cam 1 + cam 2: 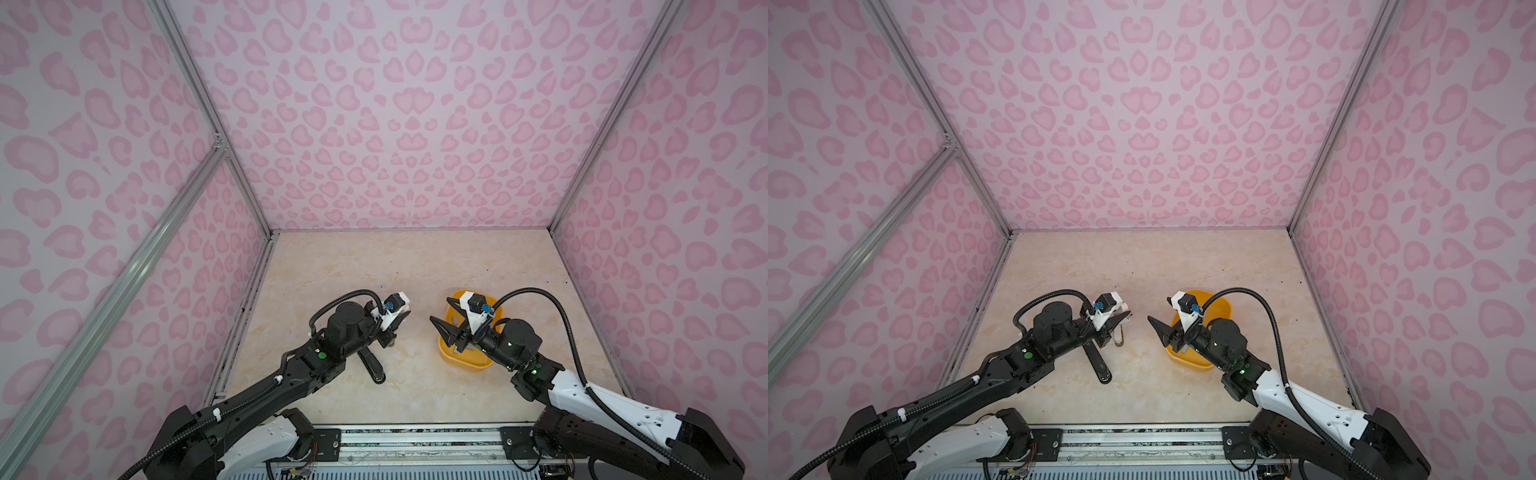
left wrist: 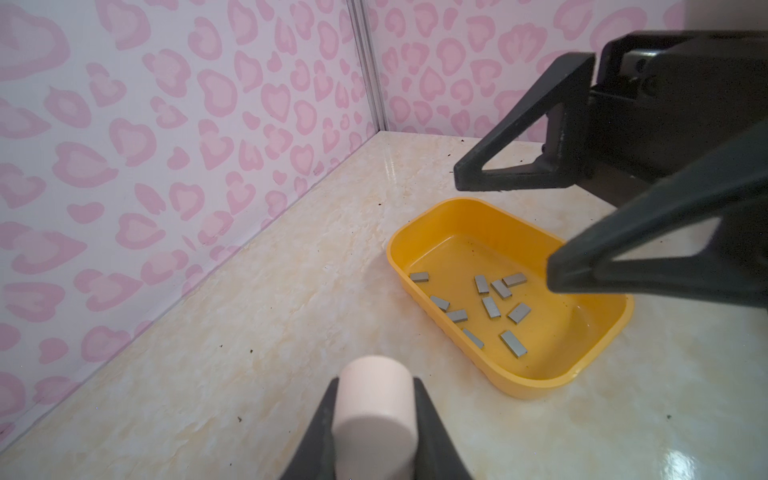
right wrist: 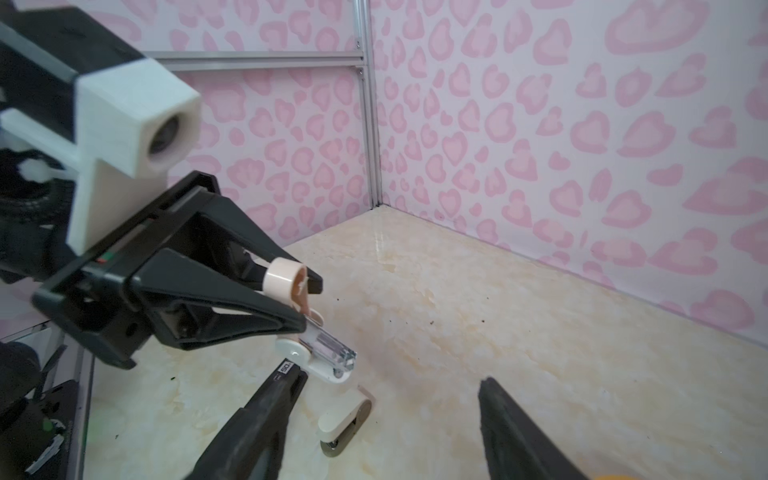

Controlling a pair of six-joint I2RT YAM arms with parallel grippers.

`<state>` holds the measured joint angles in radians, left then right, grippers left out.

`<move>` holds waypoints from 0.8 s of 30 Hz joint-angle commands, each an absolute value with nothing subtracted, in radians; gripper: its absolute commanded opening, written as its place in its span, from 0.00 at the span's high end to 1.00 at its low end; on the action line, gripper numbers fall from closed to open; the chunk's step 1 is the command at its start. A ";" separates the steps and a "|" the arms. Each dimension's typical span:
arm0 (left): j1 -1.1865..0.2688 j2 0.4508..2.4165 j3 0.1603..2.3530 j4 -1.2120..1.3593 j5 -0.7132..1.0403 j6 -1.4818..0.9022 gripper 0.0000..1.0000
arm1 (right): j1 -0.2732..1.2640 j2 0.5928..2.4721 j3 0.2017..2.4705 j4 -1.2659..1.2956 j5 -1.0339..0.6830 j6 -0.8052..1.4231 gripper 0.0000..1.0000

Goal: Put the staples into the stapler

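**Stapler pinched aloft, staples lying in the tray**

Closest to the left wrist lens, the rounded pale-pink end of the stapler (image 2: 374, 415) sits between the black jaws of the left tool (image 3: 306, 305), which presses on it from both sides. In the right wrist view the stapler hangs open from that grip. A clear magazine and a white arm slope down toward the table (image 1: 374, 270). A small white-and-grey piece (image 3: 345, 419) lies on the table just beneath. Whether it is joined to the held part I cannot tell.

In both top views the left tool is near the table's middle, on its 9 o'clock side. A long black object (image 1: 372, 365) lies flat at about 8 o'clock, partly under the left arm.

The yellow tray (image 2: 540, 384) stands at 3 o'clock from the middle. The staples (image 2: 491, 307), ten short grey strips, lie loose on its floor at mixed angles, a few nearly touching.

The right tool (image 1: 440, 309) hangs above the tray's 9 o'clock rim. Its jaws are spread wide with nothing between them, and it faces the left tool across a gap.
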<state>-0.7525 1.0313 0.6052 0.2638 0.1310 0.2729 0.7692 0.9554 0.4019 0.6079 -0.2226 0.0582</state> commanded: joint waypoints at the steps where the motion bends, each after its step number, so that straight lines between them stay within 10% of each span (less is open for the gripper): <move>1: -0.753 1.002 0.595 0.326 0.146 0.275 0.96 | 0.801 0.964 0.389 0.677 -0.323 -0.013 0.23; 7: -0.753 0.978 0.592 0.315 0.195 0.282 0.96 | 0.840 1.001 0.400 0.676 -0.362 -0.049 0.12; 24: -0.756 0.999 0.610 0.301 0.437 0.339 0.96 | 0.871 1.038 0.458 0.572 -0.465 -0.135 0.21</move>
